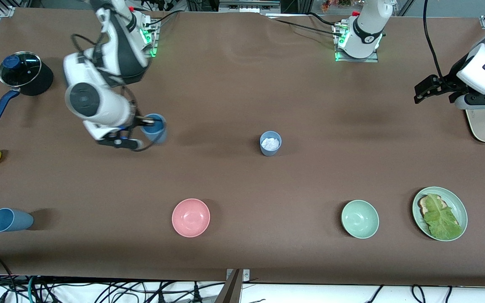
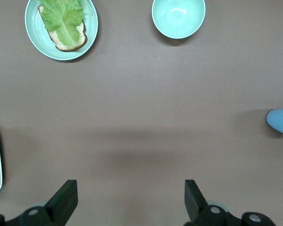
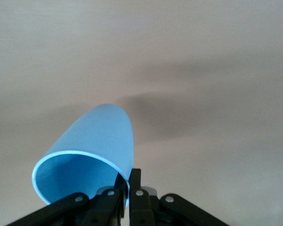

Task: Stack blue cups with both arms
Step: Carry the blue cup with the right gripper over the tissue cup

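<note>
R gripper pinching blue cup by rim, up over table; L gripper spread wide, waiting near table end.

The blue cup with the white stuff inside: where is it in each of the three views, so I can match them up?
Front view: the blue cup with white contents stands upright mid-table, farther from the camera than the green bowl.
Left wrist view: only a sliver of that cup shows at the picture's edge.
Right wrist view: not in it; the cup there is the held cup, gripped by the right gripper.
Shared landmark: the green bowl, seen in the front and left wrist views.
</note>
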Robot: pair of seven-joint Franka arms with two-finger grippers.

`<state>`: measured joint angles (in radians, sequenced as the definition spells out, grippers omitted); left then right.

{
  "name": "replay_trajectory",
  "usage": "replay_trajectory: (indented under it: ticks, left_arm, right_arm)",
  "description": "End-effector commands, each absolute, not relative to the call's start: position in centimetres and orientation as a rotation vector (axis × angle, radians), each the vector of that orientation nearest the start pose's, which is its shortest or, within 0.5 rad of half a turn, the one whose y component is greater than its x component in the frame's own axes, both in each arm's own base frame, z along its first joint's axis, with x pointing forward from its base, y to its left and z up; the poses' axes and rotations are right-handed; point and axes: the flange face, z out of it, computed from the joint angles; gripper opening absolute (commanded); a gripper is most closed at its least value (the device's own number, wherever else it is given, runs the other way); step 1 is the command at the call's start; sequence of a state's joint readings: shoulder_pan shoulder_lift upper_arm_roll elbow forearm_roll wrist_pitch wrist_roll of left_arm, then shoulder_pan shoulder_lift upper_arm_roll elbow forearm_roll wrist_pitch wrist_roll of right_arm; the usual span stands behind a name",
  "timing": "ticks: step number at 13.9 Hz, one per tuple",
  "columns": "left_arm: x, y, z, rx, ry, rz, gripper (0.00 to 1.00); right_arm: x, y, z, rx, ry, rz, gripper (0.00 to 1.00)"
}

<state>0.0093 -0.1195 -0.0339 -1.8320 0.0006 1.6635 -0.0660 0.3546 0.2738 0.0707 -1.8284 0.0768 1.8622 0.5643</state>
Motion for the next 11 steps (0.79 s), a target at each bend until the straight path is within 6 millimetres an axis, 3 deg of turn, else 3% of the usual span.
replay_trajectory:
  ticks: [1,5,7,11]
  left_arm:
    - [51.8,-1.4,57.7,-3.157,-0.036,0.093,1.00]
    - [51.7,-1.4,57.8,-3.157,-0.033,0.091,1.00]
    - [51.7,-1.5,57.8,-3.156,-0.033,0.091,1.00]
    - [51.7,-1.4,57.8,-3.157,-0.036,0.091,1.00]
  right_arm:
    - [56.0,32.2,37.7,-3.078,0.441,0.403,0.00]
    - [55.8,39.9,38.8,-2.980,0.645,0.394,0.00]
    - [56.2,42.2,40.0,-2.925,0.738,0.375,0.00]
    - [54.9,46.5,40.7,-2.880,0.779,0.367,0.00]
